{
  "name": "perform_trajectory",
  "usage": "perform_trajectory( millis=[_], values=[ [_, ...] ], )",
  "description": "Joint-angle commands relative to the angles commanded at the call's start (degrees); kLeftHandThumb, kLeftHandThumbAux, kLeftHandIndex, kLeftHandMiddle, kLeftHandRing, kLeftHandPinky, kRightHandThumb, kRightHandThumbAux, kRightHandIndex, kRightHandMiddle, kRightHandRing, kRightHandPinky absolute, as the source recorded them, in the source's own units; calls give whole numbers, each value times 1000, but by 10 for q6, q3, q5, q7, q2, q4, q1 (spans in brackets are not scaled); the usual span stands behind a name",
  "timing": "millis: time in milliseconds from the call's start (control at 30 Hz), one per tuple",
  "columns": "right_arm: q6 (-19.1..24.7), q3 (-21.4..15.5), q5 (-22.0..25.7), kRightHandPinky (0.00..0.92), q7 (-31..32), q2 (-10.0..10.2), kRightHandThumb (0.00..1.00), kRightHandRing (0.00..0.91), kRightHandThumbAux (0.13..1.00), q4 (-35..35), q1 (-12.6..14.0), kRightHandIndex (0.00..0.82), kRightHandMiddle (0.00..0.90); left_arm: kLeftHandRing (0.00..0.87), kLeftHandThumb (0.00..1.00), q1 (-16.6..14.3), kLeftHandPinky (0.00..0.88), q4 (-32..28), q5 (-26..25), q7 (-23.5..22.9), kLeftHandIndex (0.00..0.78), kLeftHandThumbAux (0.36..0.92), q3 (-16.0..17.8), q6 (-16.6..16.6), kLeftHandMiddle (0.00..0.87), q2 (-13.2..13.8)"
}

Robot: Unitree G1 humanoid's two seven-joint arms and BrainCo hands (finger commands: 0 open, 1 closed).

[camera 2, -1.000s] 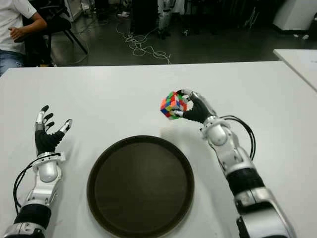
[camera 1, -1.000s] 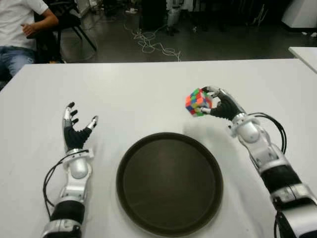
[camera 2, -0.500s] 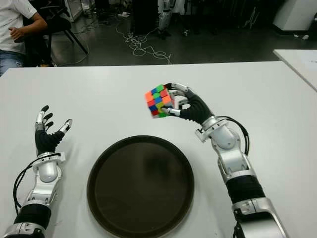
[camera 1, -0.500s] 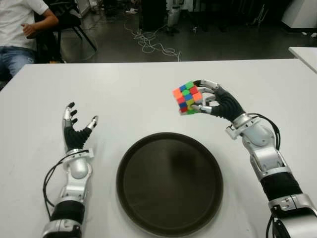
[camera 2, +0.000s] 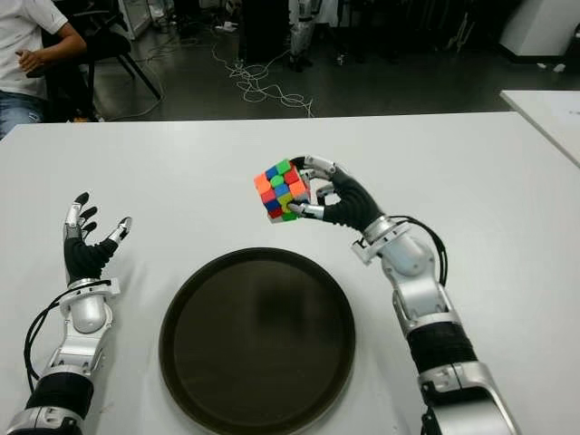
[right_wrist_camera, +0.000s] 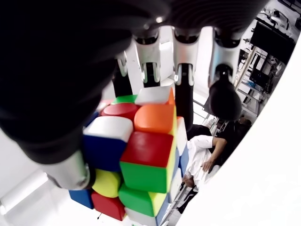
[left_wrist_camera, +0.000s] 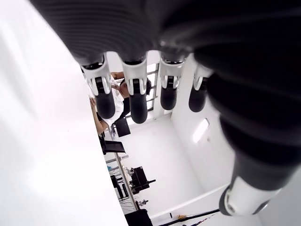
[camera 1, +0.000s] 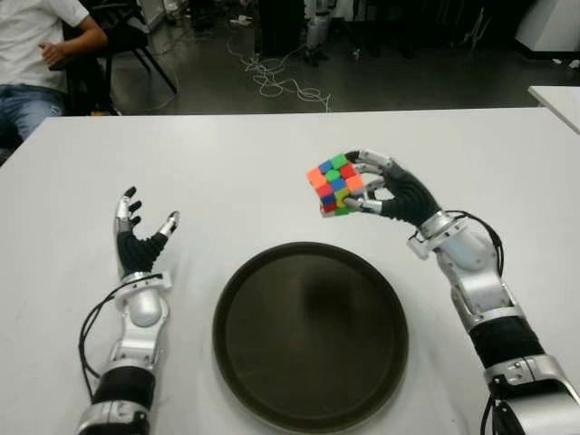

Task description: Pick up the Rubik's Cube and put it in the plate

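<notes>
My right hand (camera 1: 367, 186) is shut on the Rubik's Cube (camera 1: 332, 184), a scrambled cube of bright colours, and holds it in the air just beyond the far edge of the plate. In the right wrist view the cube (right_wrist_camera: 136, 155) fills the space between the curled fingers (right_wrist_camera: 221, 94) and the thumb. The plate (camera 1: 237, 340) is a round dark brown dish near the table's front edge, with nothing in it. My left hand (camera 1: 140, 227) shows open to the left of the plate, fingers spread and holding nothing.
The white table (camera 1: 236, 163) spreads wide around the plate. A person (camera 1: 36, 45) sits on a chair beyond the far left corner. Cables (camera 1: 276, 82) lie on the dark floor behind. Another white table's corner (camera 1: 557, 95) shows at far right.
My right hand has lifted the cube and carried it leftward and slightly nearer, toward the plate's far rim. The left hand has stayed where it was.
</notes>
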Motion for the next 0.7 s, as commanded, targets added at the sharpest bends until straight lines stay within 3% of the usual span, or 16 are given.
perform_trajectory(
  millis=[200,467,500,567,700],
  values=[
    [-10,3,-12,813,-5,0,679,824,722,11,-3,434,782,95,0,0,138,-1,0,-1,56,704,0,3,77,0],
    [-34,14,-36,819,-6,-2,679,828,724,20,-5,433,779,90,0,0,145,-3,1,-2,56,734,0,8,72,2],
    [-37,16,-39,821,-5,-3,470,831,703,21,-6,483,781,95,0,0,144,-3,1,-2,60,735,0,8,79,2],
    [-42,23,-45,823,3,-5,267,832,689,18,-4,524,782,103,0,0,151,1,1,-1,66,735,0,7,88,3],
    [-41,34,-42,826,30,-10,101,834,699,10,-2,561,786,117,0,-2,182,3,-2,-2,71,734,1,5,94,2]
  ],
)
